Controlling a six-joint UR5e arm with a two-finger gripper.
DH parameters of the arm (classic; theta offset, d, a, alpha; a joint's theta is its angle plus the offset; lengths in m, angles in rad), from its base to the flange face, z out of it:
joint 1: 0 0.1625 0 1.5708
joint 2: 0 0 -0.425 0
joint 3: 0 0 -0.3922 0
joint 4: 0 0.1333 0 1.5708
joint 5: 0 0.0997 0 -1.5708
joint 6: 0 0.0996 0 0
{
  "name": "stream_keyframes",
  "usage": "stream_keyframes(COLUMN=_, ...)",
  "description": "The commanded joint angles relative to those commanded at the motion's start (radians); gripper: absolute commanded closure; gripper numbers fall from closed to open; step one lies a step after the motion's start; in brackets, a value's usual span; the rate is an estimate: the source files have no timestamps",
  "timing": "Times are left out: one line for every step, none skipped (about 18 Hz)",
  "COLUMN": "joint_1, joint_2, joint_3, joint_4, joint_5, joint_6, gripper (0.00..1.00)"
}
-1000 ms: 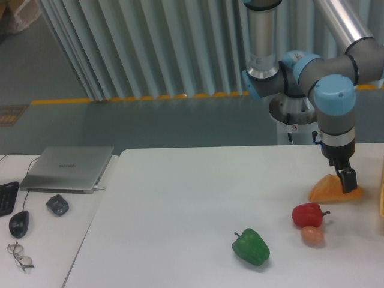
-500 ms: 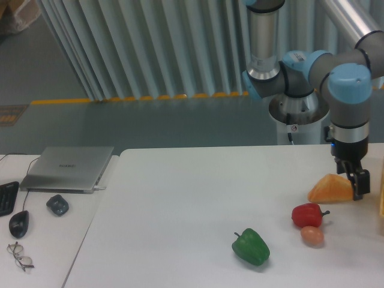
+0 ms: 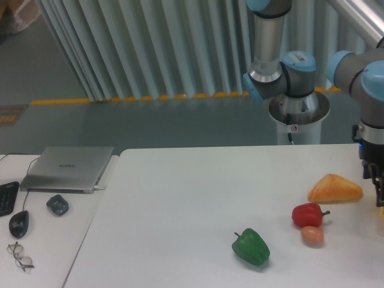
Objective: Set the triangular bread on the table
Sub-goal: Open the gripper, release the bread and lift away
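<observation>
Golden-orange wedge-shaped triangular bread (image 3: 335, 189) lies on the large white table (image 3: 180, 204), gripper (image 3: 378, 186) beside it, grip state indiscernible.

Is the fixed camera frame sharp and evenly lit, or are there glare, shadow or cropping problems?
Fixed camera: soft, slightly low-resolution overall; even, diffuse light with no harsh glare on the table; only faint shadows beneath the triangular bread and green pepper; the pincer is cut off by the right frame edge, so its opening is unreadable.
</observation>
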Motion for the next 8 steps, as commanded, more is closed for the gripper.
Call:
stream_keyframes(joint_1=0.0, joint_2=0.0, joint_3=-0.002, joint_4=0.0, joint_5=0.0, joint_6=0.0, gripper=0.0)
stream_keyframes(joint_1=0.0, joint_2=0.0, joint_3=-0.002, joint_4=0.0, joint_5=0.002, joint_6=0.0, gripper=0.0)
stream_keyframes(joint_1=0.0, joint_2=0.0, joint_3=-0.002, joint_4=0.0, joint_5=0.002, joint_6=0.0, gripper=0.0)
stream_keyframes(joint_1=0.0, joint_2=0.0, joint_3=-0.002, joint_4=0.0, joint_5=0.002, joint_6=0.0, gripper=0.0)
stream_keyframes(joint_1=0.0, joint_2=-0.002, joint_3=-0.002, joint_4=0.0, joint_5=0.003, joint_6=0.0, gripper=0.0)
stream_keyframes(joint_1=0.0, joint_2=0.0, joint_3=-0.003, joint_4=0.0, joint_5=0.011, joint_6=-0.002, gripper=0.0)
stream_keyframes(joint_1=0.0, joint_2=0.0, joint_3=-0.006, joint_4=0.0, joint_5=0.02, joint_6=0.0, gripper=0.0)
stream_keyframes(joint_1=0.0, joint_2=0.0, joint_3=-0.006, joint_4=0.0, joint_5=0.02, joint_6=0.0, gripper=0.0)
